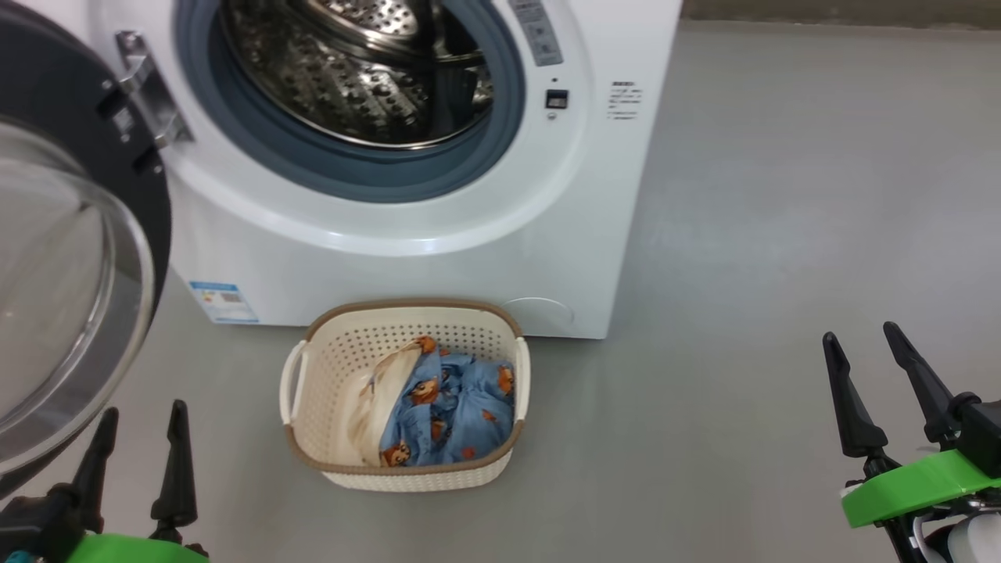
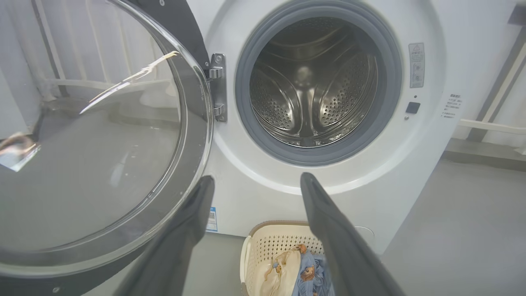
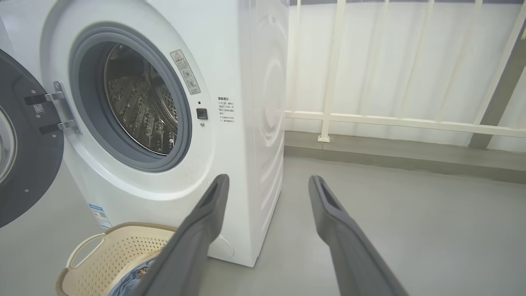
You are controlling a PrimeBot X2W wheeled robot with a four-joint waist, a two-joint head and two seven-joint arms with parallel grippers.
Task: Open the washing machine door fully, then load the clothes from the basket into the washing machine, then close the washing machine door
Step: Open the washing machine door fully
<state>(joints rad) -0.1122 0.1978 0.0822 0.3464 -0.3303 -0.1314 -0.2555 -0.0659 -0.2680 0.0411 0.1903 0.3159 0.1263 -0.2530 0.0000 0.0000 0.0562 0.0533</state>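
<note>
The white washing machine (image 1: pixel 438 258) stands ahead with its steel drum (image 1: pixel 360 70) exposed. Its black-rimmed glass door (image 1: pixel 70 297) is swung wide open to the left on its hinge (image 1: pixel 148 94); the door (image 2: pixel 94 156) also shows in the left wrist view. The cream basket (image 1: pixel 407 395) sits on the floor right in front of the machine, holding the blue bear-print clothes (image 1: pixel 453 410) and a cream piece (image 1: pixel 375 407). My left gripper (image 1: pixel 141 461) is open at lower left, empty, just right of the door's rim. My right gripper (image 1: pixel 876 383) is open and empty at lower right, far from the basket.
Grey floor (image 1: pixel 782 274) spreads to the right of the machine. In the right wrist view a white railing (image 3: pixel 390 119) and a low grey kerb (image 3: pixel 411 160) run behind the machine's right side.
</note>
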